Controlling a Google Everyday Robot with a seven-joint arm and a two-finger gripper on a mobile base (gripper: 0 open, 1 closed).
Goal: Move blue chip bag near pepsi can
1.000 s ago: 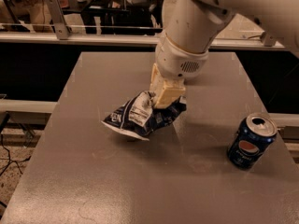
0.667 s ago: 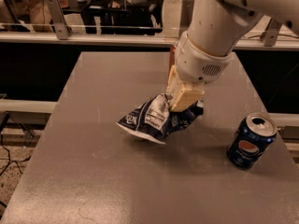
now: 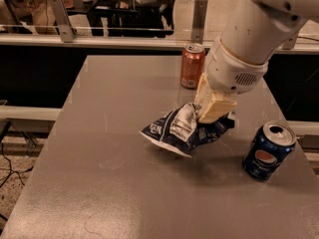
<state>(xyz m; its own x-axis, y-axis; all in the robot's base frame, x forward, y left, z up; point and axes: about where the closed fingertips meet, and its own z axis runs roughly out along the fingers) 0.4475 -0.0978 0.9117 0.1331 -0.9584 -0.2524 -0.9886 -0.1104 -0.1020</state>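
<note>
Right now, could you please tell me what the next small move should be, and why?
Probably finish letting go of the blue chip bag. The hand, over the middle of the table, is releasing the bag's right end, and a strip of bare table lies between the bag and the pepsi can.

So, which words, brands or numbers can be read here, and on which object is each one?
No text is clear enough to quote.
pepsi can: only the round red-white-blue logo shows; the lettering is blurred.
blue chip bag, being released at its right end by the hand: a white panel of print, too small to read.
orange can: nothing legible.
</note>
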